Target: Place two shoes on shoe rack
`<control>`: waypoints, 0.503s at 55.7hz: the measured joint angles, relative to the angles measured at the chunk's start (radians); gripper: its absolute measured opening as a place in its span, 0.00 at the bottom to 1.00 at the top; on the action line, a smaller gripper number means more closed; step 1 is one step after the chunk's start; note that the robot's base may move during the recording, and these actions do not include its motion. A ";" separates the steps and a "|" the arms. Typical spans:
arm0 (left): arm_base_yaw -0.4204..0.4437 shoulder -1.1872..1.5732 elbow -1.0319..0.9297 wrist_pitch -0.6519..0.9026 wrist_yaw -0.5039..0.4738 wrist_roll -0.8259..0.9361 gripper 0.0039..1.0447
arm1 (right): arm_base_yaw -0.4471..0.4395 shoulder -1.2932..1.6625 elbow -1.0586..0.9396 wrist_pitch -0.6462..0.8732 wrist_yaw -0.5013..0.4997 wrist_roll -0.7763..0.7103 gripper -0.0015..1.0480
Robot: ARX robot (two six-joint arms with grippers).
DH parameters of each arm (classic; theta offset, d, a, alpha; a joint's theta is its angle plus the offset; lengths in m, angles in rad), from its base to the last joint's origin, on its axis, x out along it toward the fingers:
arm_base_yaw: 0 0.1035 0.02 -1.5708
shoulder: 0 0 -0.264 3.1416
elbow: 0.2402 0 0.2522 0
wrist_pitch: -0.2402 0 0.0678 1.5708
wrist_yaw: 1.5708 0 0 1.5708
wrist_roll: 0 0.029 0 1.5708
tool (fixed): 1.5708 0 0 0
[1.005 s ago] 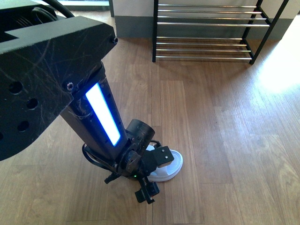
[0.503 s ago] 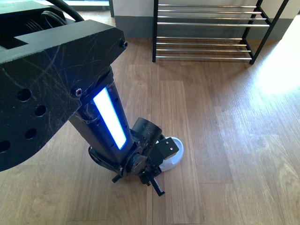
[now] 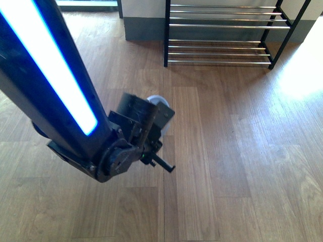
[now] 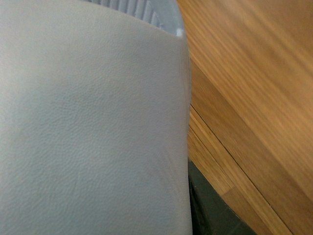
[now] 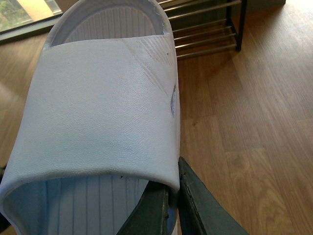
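**Shoes and shoe rack, 3 views.** The 2 shoes are white moulded slides, each with 1 broad strap and a ribbed footbed.

Shoe A (image 5: pixel 102 98) is seen in the right wrist view. The right tool (image 5: pixel 175 196) is closed on its side edge, 1 finger under the strap and 1 outside, with almost no gap between them.

Shoe B (image 4: pixel 88 122) fills the left wrist view. Only 1 dark finger of the left tool (image 4: pixel 210 215) shows, beside the strap edge. That tool is gripping the shoe.

In the front view, 1 arm holds a white sole (image 3: pixel 158 100) clear of the wooden floor (image 3: pixel 242 151). This is the left arm, with shoe B. The shoe rack (image 3: pixel 222 25) stands well apart at the far wall, and the tiers in view are bare.

**Handling (judged).**
- Each slide is probably light, flexible and hard to damage, with a smooth skin that could slip in a shallow pinch.
- The strap looks soft enough to fold, so the firmer hold is likely where strap meets sole.
- A sole should span at least 2 bars, or it may tip through a gap.
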 joint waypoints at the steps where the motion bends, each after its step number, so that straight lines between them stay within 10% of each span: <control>1: 0.001 -0.018 -0.015 0.011 -0.006 -0.006 0.01 | 0.000 0.000 0.000 0.000 0.000 0.000 0.01; 28: 0.110 -0.811 -0.689 0.105 -0.282 -0.159 0.01 | 0.000 0.000 0.000 0.000 0.000 0.000 0.01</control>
